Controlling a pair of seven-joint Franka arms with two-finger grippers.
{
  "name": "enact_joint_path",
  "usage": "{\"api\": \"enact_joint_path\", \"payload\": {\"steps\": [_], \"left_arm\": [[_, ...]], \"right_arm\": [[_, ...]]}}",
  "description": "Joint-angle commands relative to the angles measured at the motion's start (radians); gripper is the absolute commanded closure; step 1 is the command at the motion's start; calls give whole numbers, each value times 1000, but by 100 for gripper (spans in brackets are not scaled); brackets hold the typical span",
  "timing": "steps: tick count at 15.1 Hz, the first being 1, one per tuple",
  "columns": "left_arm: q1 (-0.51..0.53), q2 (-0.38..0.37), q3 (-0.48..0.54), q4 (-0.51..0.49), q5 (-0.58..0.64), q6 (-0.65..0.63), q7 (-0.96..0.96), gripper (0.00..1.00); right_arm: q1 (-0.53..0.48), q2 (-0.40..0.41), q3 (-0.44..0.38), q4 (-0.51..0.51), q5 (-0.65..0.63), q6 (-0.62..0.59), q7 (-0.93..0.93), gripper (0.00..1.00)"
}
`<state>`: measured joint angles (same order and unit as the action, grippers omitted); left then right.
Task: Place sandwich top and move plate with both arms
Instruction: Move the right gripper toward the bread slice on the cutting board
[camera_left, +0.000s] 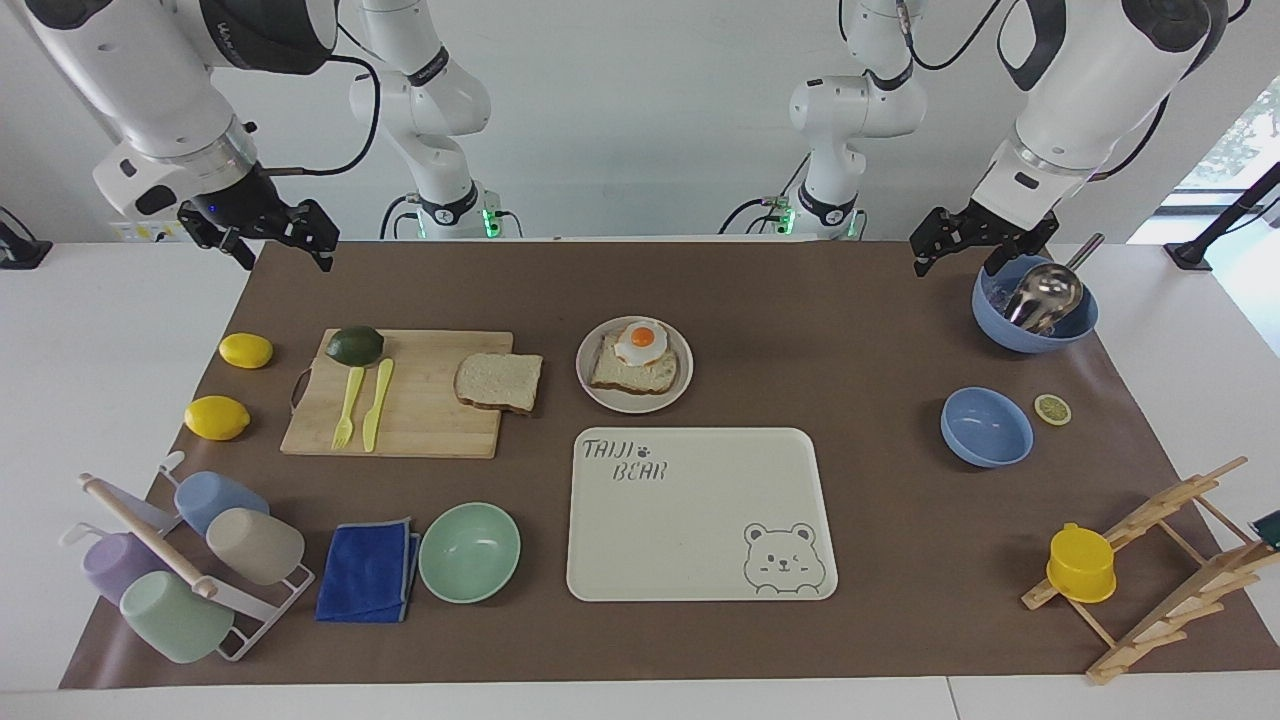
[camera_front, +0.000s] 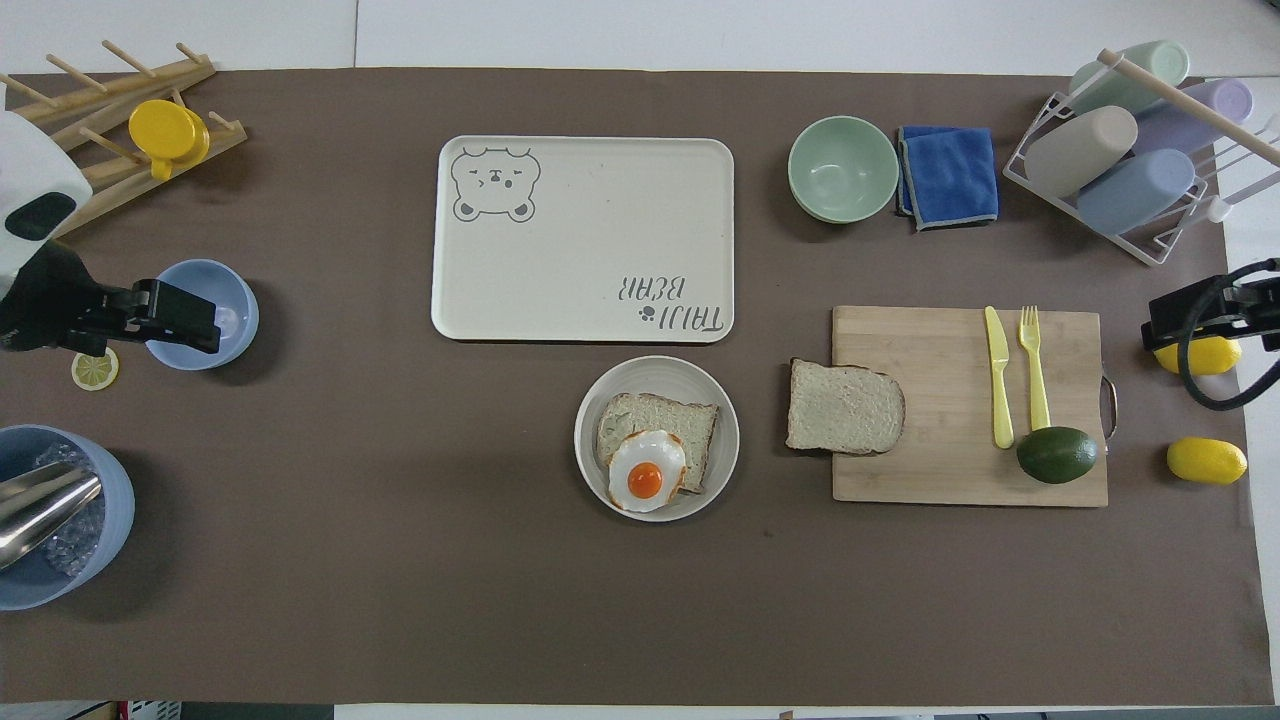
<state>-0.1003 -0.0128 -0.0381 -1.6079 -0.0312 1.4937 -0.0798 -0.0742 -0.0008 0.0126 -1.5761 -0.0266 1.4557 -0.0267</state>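
Note:
The sandwich top (camera_left: 498, 381) (camera_front: 845, 407), a plain bread slice, lies on the edge of a wooden cutting board (camera_left: 420, 425) (camera_front: 950, 470), overhanging toward the plate. The plate (camera_left: 634, 408) (camera_front: 655, 378) sits beside the board at mid-table and holds a toast slice with a fried egg (camera_left: 640, 343) (camera_front: 647, 472). My right gripper (camera_left: 280, 250) (camera_front: 1165, 325) hangs open and empty, raised at the right arm's end of the table. My left gripper (camera_left: 960, 255) (camera_front: 200, 320) hangs open and empty, raised at the left arm's end by the blue bowls.
The board also holds an avocado (camera_left: 355, 345), a fork and a knife; two lemons (camera_left: 217, 417) lie beside it. The bear-print tray (camera_left: 700, 515), mint bowl (camera_left: 469, 551), blue cloth and cup rack lie farther out. Two blue bowls (camera_left: 986, 427), one with a ladle, and a wooden rack stand at the left arm's end.

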Motion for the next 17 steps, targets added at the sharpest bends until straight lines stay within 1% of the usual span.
{"api": "enact_joint_path", "payload": {"steps": [1, 8, 12, 13, 14, 15, 16, 17], "left_arm": [[7, -15, -6, -9, 16, 0, 8, 0], [7, -13, -6, -9, 16, 0, 8, 0], [7, -15, -5, -9, 16, 0, 8, 0], [7, -15, -5, -9, 16, 0, 8, 0], [7, -15, -6, -9, 16, 0, 8, 0], [7, -13, -5, -9, 16, 0, 8, 0], [7, -15, -6, -9, 16, 0, 8, 0], [7, -15, -6, -9, 16, 0, 8, 0]], "right_arm": [[-12, 12, 10, 16, -9, 5, -18, 0], [-10, 1, 12, -2, 4, 9, -4, 0], [7, -10, 15, -5, 5, -8, -19, 0], [37, -10, 20, -7, 7, 6, -16, 0], [89, -8, 23, -21, -8, 56, -6, 0], [159, -10, 21, -56, -31, 101, 11, 0], [215, 4, 23, -67, -68, 121, 60, 0], [285, 49, 23, -64, -99, 132, 158, 0]]}}
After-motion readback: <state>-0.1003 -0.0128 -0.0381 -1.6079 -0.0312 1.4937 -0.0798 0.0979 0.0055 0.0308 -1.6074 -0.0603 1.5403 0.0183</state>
